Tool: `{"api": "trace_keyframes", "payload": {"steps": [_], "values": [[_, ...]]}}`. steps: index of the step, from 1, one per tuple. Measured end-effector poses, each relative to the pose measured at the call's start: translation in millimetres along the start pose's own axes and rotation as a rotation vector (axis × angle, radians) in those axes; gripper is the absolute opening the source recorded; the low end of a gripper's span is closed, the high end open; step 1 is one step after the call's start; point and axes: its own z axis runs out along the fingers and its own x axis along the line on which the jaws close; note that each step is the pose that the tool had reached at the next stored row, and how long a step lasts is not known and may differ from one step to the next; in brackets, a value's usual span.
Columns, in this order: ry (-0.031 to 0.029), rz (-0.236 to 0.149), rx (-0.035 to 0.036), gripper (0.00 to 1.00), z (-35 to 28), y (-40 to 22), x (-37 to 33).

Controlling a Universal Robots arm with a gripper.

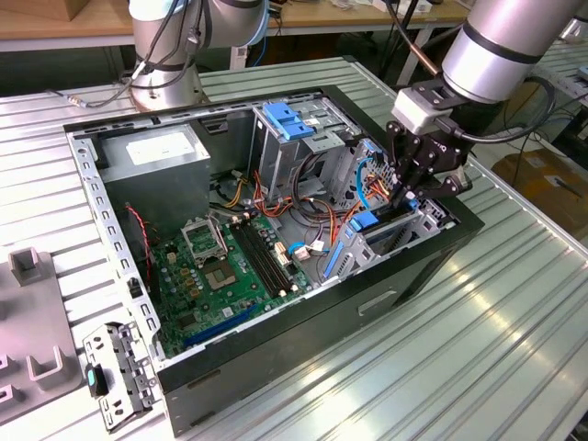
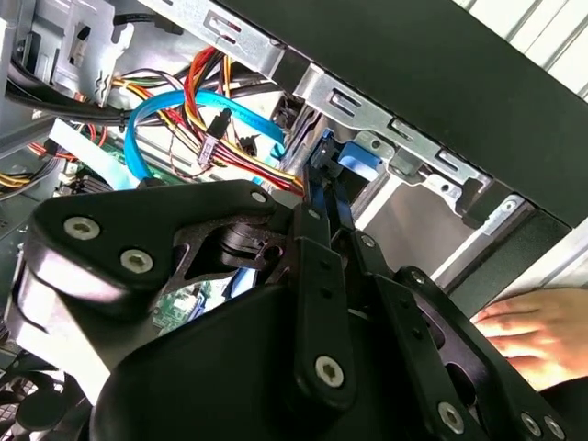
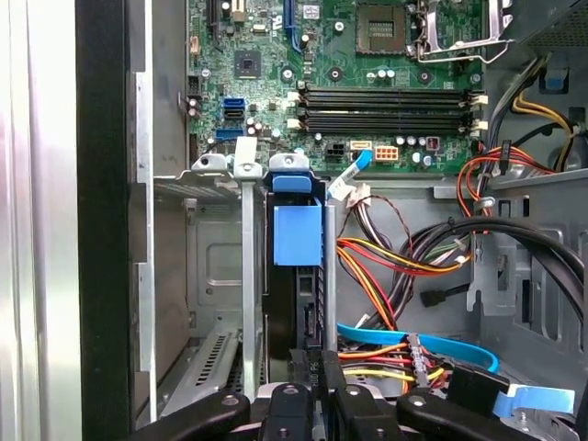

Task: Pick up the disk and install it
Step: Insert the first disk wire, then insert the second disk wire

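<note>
The black multi-link gripper (image 1: 411, 191) hangs from the silver cylindrical arm over the corner of the open black steel computer case (image 1: 303, 363) nearest the exterior view's right, its fingers lowered into the grey sheet-metal drive bay (image 1: 404, 230). In both wrist views the black fingers (image 3: 308, 367) stand pressed close together on the thin upper edge of the disk (image 3: 296, 303), a flat dark slab standing on edge in the bay slot, framed by blue plastic rails with a rounded blue tab at its far end. In the second wrist view the narrow fingertips (image 2: 323, 197) pinch that blue-railed edge just beside the perforated metal bay wall. A bundle of red, yellow and orange wires (image 3: 386, 266) and a flat light-blue ribbon cable (image 2: 197, 115) lie beside the slot. The green printed motherboard (image 1: 230, 276), with its long black memory slots and square socket, lies flat on the case floor. The grey rectangular power-supply box (image 1: 152, 156) with a white sticker sits in the far corner. A blue ribbed plastic latch (image 1: 289, 119) tops the tall metal cage. The case rests on a ribbed aluminium table (image 1: 459, 367). A person's hand (image 2: 537, 335) rests against the outside of the case in the second wrist view
</note>
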Motion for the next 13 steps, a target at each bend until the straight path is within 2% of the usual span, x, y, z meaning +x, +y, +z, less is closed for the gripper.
{"api": "trace_keyframes", "payload": {"steps": [1,2,3,4,5,13], "values": [[-0.0012,0.0,0.0001,0.18,0.6,0.0,-0.1],[-0.0011,0.0,0.0001,0.24,0.6,0.0,0.0],[-0.0003,0.0,0.0,0.24,-0.9,0.0,-0.1],[-0.0006,-0.001,0.0,0.3,-14.2,0.0,-0.4],[-0.0006,-0.001,0.0,0.11,-14.6,0.0,-0.4],[-0.0006,-0.001,0.0,0.11,-15.3,0.0,-0.4]]}}
